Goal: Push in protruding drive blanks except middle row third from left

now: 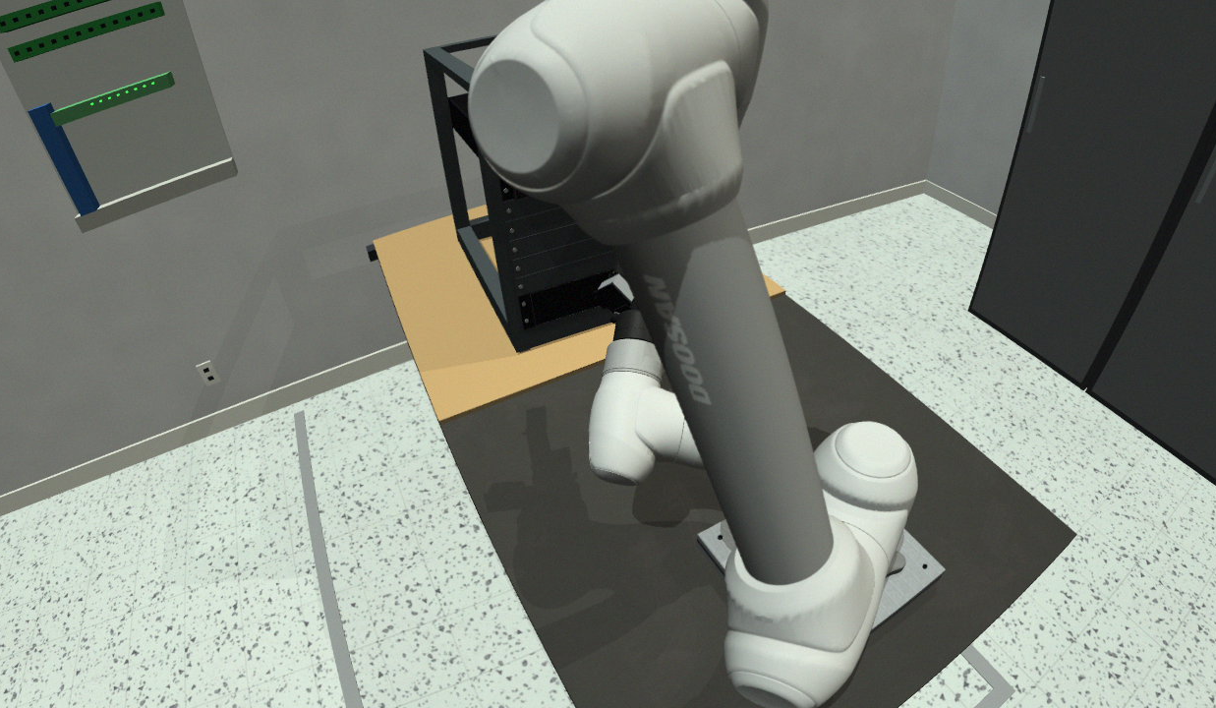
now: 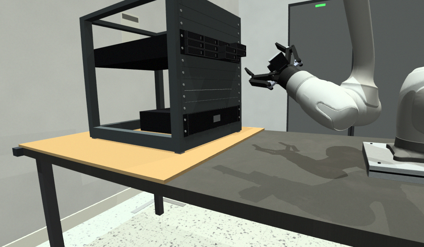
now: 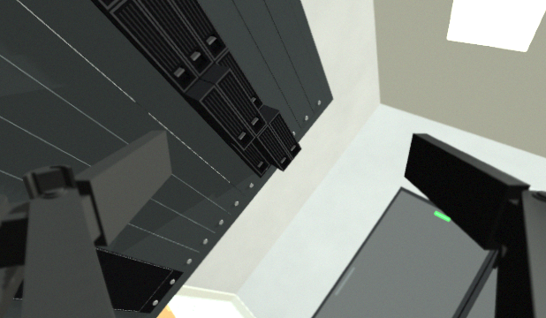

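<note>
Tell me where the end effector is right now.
In the exterior view the end effector hangs open and empty in the air, right of the rack, apart from it and slightly below the protruding drive blanks.
</note>
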Robot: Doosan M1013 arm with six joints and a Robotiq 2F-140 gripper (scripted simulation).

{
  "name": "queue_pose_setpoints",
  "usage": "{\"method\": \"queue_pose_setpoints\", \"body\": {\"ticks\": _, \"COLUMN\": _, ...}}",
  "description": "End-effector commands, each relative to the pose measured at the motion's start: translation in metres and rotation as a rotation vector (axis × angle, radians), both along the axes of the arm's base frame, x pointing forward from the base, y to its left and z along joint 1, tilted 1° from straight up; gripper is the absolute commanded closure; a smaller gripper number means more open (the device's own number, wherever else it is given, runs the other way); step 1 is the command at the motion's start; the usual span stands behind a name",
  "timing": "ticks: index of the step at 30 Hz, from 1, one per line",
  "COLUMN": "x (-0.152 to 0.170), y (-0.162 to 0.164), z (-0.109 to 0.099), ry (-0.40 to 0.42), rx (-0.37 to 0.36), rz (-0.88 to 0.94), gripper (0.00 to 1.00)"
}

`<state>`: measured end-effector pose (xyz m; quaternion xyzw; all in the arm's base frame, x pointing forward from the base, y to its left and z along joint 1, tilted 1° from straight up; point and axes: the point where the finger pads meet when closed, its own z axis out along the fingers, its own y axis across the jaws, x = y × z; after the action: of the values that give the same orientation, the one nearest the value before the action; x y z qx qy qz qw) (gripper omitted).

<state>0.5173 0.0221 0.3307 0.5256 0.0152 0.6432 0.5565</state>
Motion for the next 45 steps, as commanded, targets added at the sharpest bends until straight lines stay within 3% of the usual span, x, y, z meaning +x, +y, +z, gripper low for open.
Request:
{"method": "queue_pose_setpoints", "body": {"ticks": 1, "x": 0.007, "y": -0.027, "z": 0.011, "ry": 0.116, "rx": -0.088, "rz": 0.072, "gripper": 0.00}}
{"method": "queue_pose_setpoints", "body": {"ticks": 7, "x": 0.010, "y": -0.051, "z": 0.021, "ry": 0.224, "rx": -0.181, "rz": 0.135, "gripper": 0.00}}
{"method": "queue_pose_setpoints", "body": {"ticks": 22, "x": 0.014, "y": -0.087, "z": 0.035, "ry": 0.394, "rx": -0.335, "rz": 0.230, "gripper": 0.00}}
{"method": "queue_pose_setpoints", "body": {"ticks": 45, "x": 0.021, "y": -0.125, "z": 0.053, "ry": 0.558, "rx": -0.484, "rz": 0.335, "gripper": 0.00}}
